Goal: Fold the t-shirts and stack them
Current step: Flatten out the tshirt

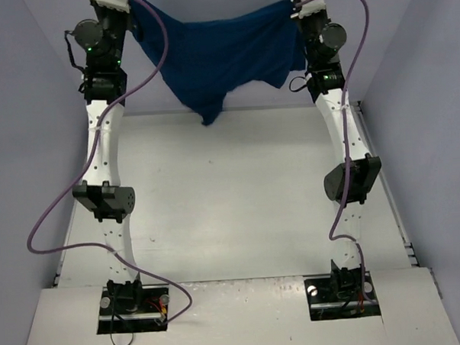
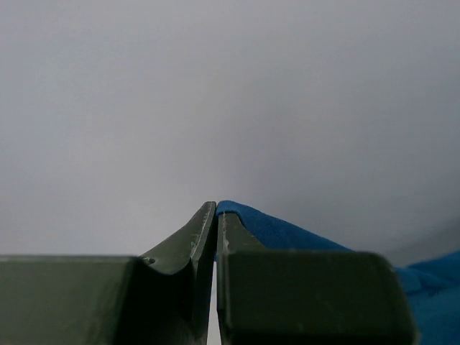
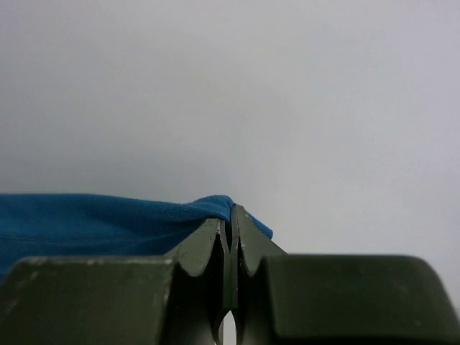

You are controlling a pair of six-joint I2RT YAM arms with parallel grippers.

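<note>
Lighting's soft and even, a bit cool, with no harsh glare anywhere. From overhead the table [image 1: 231, 195] reads bright white with only faint shadows, while the t-shirt [image 1: 217, 58] at 12 o'clock goes dark, so its folds are hard to read. Both wrist views are hazy grey, and the foreground at 6 o'clock is slightly soft.

**Open middle, curtained far end**

The t-shirt [image 1: 217, 58] hangs as a curtain across the far end. It is stretched between the left pincer [image 2: 215, 215] and the right pincer [image 3: 231, 215], both clamped on it, and its lowest tip dips over the worktop [image 1: 231, 195]. Passage lies between the left arm [image 1: 99, 140] and the right arm [image 1: 343, 129]. The left wall [image 1: 21, 113], the right wall [image 1: 433, 95] and a looping purple cable [image 1: 31, 238] crowd the sides.
</note>
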